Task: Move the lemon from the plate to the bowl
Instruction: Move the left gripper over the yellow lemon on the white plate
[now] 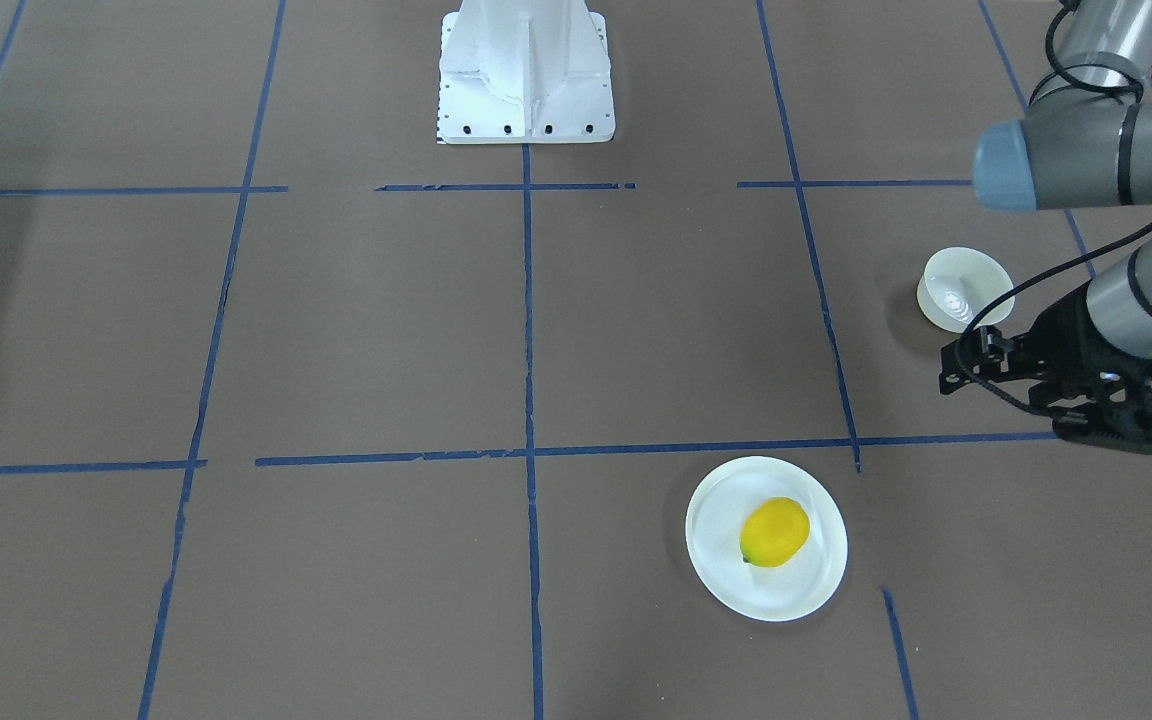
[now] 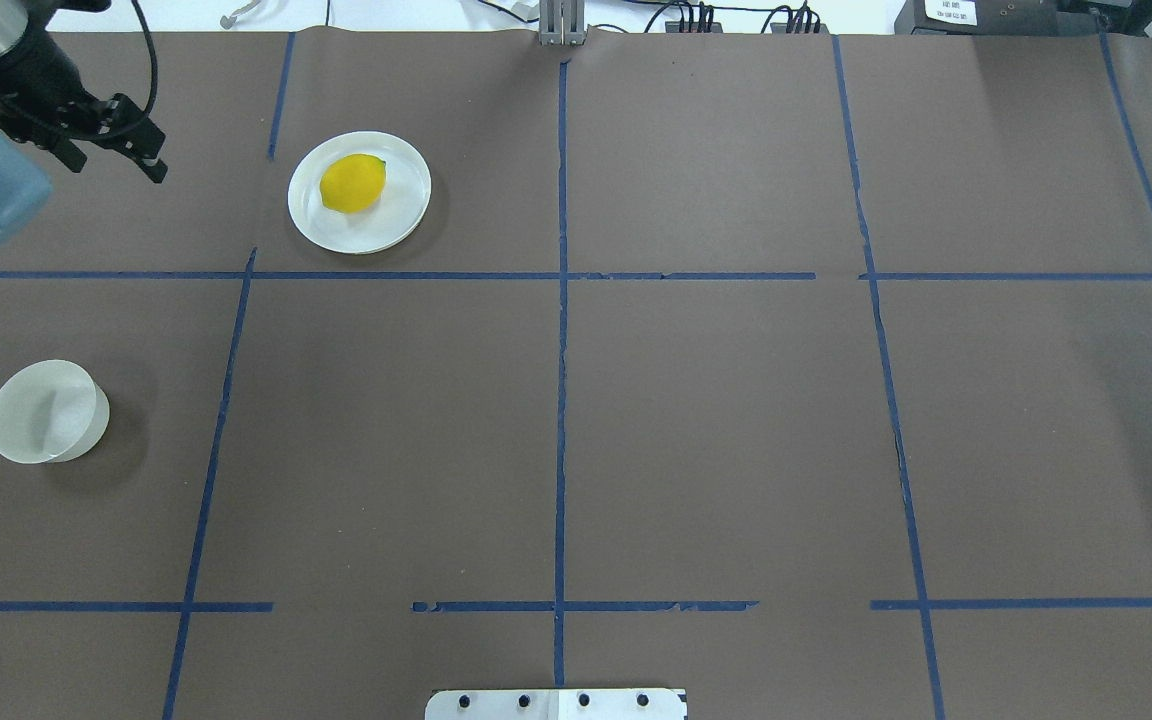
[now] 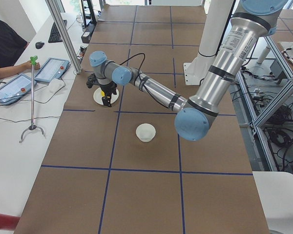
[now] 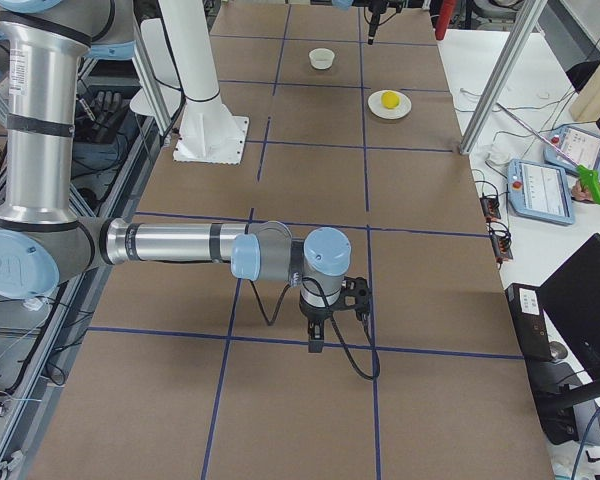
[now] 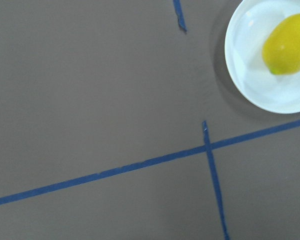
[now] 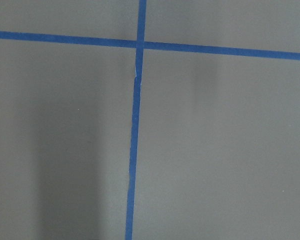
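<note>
Nothing done: lemon (image 1: pixel 774 532) on plate (image 1: pixel 726 575), bowl (image 1: pixel 964 290) empty, my left pincer (image 1: pixel 1121 430) hangs short of the plate (wide open); grasp and carry remain.

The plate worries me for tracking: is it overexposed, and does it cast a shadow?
Left wrist-mounted: the plate looks nearly washed out, with a soft shadow along its left edge; overhead exterior: its rim is readable, there is a faint shadow on its right, and the lemon is sharp and saturated.
</note>
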`<act>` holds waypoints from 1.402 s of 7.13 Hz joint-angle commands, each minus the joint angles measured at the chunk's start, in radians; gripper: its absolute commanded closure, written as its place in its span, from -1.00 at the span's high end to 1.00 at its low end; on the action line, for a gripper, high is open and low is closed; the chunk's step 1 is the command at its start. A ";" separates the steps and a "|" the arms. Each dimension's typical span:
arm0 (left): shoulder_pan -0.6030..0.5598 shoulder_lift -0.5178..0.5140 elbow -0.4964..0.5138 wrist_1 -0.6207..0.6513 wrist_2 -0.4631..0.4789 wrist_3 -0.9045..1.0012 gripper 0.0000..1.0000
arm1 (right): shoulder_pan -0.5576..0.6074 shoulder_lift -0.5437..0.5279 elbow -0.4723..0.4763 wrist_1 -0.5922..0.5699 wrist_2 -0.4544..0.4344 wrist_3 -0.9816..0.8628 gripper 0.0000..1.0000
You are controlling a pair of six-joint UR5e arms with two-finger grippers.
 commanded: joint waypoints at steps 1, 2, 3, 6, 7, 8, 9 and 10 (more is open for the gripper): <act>0.040 -0.145 0.213 -0.147 0.011 -0.134 1.00 | 0.000 0.000 0.000 0.000 0.000 0.000 1.00; 0.057 -0.238 0.367 -0.253 0.011 -0.186 1.00 | 0.000 0.000 0.000 0.000 0.000 0.000 1.00; 0.088 -0.315 0.474 -0.280 0.044 -0.193 1.00 | 0.000 0.000 0.000 0.000 0.000 0.000 1.00; 0.138 -0.354 0.542 -0.355 0.072 -0.256 1.00 | 0.000 0.000 0.000 0.000 0.000 0.000 1.00; 0.158 -0.365 0.574 -0.390 0.083 -0.274 1.00 | 0.000 0.000 0.000 0.000 0.000 0.000 1.00; 0.180 -0.365 0.587 -0.418 0.116 -0.300 1.00 | 0.000 0.000 0.000 0.000 0.000 0.000 1.00; 0.183 -0.365 0.591 -0.425 0.120 -0.300 1.00 | 0.000 0.000 0.000 0.000 0.000 0.000 1.00; 0.188 -0.365 0.600 -0.427 0.121 -0.300 1.00 | 0.000 0.000 0.000 0.000 0.000 0.000 1.00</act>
